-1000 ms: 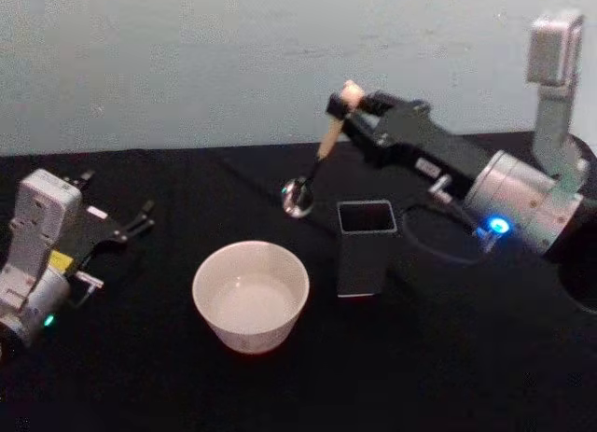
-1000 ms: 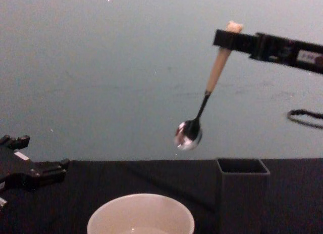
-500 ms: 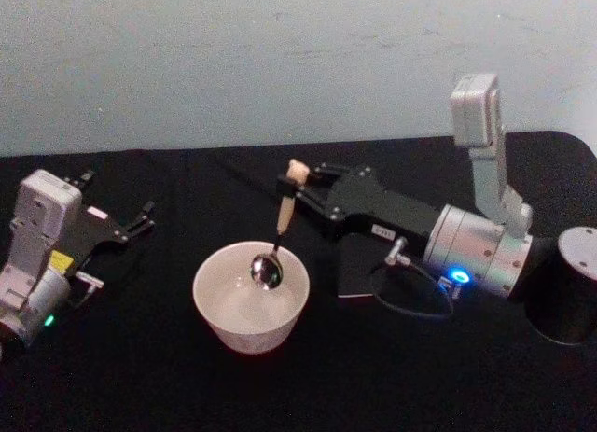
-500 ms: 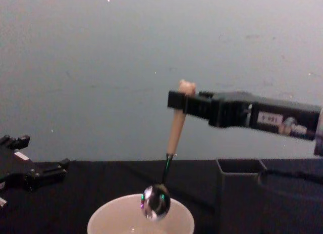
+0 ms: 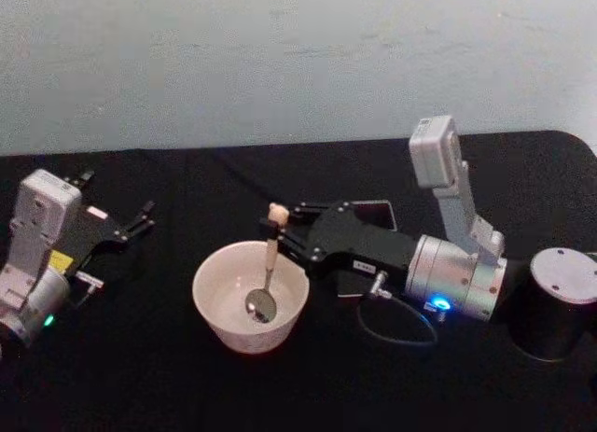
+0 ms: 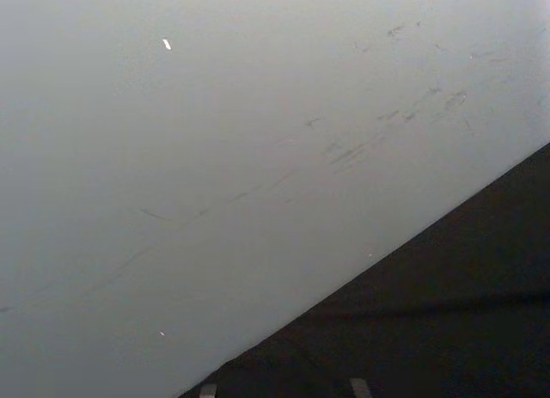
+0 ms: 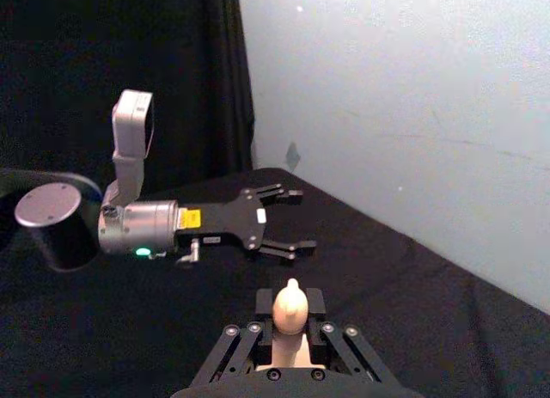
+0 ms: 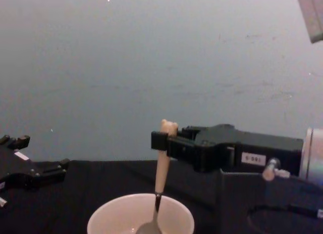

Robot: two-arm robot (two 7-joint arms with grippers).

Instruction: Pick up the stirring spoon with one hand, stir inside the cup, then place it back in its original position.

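The cream-white cup (image 5: 207, 275) stands at the middle of the black table. The stirring spoon (image 5: 270, 250) stands nearly upright in it, its metal bowl down inside near the cup's bottom. My right gripper (image 5: 278, 229) reaches in from the right and is shut on the spoon's beige handle just under the knob. The chest view shows the spoon (image 8: 162, 169) dipping below the cup rim (image 8: 103, 219), held by the right gripper (image 8: 161, 140). The spoon's knob (image 7: 290, 308) sticks up between the right gripper's fingers. My left gripper (image 5: 138, 219) rests open at the far left.
The dark grey square holder (image 5: 378, 210) stands just behind the right gripper, mostly covered by it. A dark cylinder with a grey top (image 5: 556, 301) is at the right edge. The pale wall runs along the table's far edge.
The right gripper has carried the spoon from high above the holder leftward and down, so its bowl now sits inside the cup. The left arm has not moved.
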